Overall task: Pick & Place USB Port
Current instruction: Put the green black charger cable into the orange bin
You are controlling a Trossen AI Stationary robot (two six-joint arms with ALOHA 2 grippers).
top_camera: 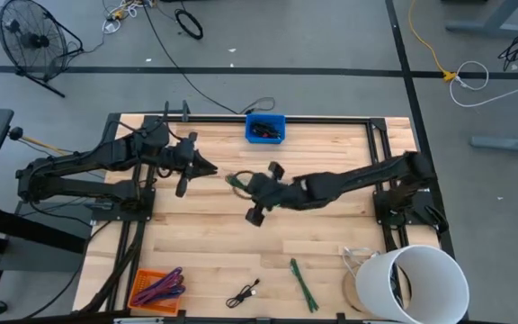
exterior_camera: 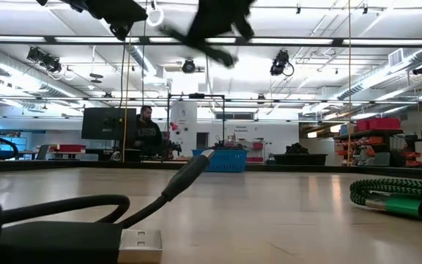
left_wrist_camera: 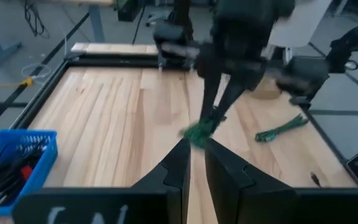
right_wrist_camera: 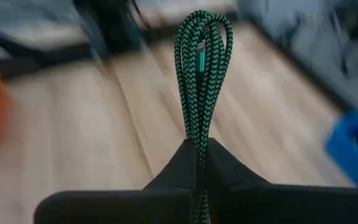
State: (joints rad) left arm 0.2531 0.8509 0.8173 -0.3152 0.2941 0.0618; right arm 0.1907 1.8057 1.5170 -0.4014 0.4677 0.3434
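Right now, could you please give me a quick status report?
Right gripper shut on green braided cable, mid-table. Left gripper waiting beside it, empty. Blue bin unobstructed.

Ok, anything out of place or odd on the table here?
Nothing damaged or spilled. The right gripper is shut on a coiled green cable. Another green cable and a black cable lie loose at the table's near edge, outside the bins.

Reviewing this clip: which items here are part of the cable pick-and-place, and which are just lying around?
In the job:
- right gripper, shut on the green braided cable
- blue bin, probably the drop-off
- left gripper, waiting near the table's middle

Lying about:
- orange tray with purple cables
- black USB cable
- second green cable
- white bucket
- floor fan
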